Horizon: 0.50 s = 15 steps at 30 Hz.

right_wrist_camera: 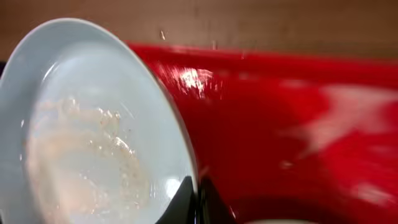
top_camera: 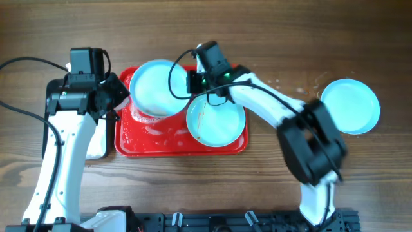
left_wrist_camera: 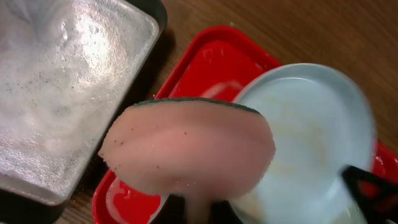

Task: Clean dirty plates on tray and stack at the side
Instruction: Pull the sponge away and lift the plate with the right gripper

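**Item:** held plate (top_camera: pixel 154 87), pale turquoise, on the upper left part of the red tray (top_camera: pixel 180 147), centre-left of the overhead frame. It appears tipped up off the tray floor. A cloudy brownish film covers its face.

**Right tool** (top_camera: pixel 193 82): closed tight on this plate's rim at its right edge, a thin pinch.

**Left tool** (top_camera: pixel 116 96): closed on a pink sponge (left_wrist_camera: pixel 186 149) with a green scouring face, poised just beside the plate's left edge. Contact cannot be confirmed.

**Assessment:** the plate is judged stiff, light and slippery while wet. The rim is the only practical hold, and a rim pinch may swivel under scrubbing pressure. The sponge is soft and yielding.

**Surroundings:**
- The second plate (top_camera: pixel 215 120), smeared, lies lower right on the tray.
- The third plate (top_camera: pixel 349 106) sits on the worktop (top_camera: pixel 251 187), far right.
- The black-rimmed tray (left_wrist_camera: pixel 62 93) stands at left.
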### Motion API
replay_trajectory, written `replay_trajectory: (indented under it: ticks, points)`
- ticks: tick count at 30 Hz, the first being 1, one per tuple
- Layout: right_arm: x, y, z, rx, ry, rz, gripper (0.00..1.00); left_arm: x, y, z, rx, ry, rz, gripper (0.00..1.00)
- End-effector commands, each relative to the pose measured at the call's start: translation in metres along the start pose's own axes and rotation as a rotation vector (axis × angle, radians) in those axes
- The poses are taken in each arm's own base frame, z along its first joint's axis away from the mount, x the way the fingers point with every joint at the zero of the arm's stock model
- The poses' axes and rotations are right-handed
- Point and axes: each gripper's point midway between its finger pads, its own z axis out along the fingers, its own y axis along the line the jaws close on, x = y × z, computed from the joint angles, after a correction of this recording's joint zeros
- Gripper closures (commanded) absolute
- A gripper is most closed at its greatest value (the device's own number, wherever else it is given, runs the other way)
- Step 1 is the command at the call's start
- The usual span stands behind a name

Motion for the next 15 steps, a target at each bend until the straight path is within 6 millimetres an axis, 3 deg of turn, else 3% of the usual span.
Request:
replay_trajectory:
  ticks: [1, 5, 12, 15]
  points:
    - [-0.055, -0.005, -0.087, 0.249, -0.271, -0.121, 0.96, -0.002, 0.0, -0.001, 0.022, 0.009, -0.022, 0.96]
    - [-0.066, -0.009, -0.137, 0.596, -0.464, -0.213, 0.96, -0.003, 0.004, 0.005, 0.009, 0.022, -0.029, 0.96]
    - [-0.052, 0.024, -0.182, 0.91, -0.718, -0.288, 0.96, 0.008, -0.002, 0.031, 0.015, 0.112, -0.03, 0.96]
    - [-0.046, 0.033, -0.188, 0.954, -0.757, -0.303, 0.96, 0.016, -0.008, 0.047, 0.039, 0.168, -0.033, 0.96]
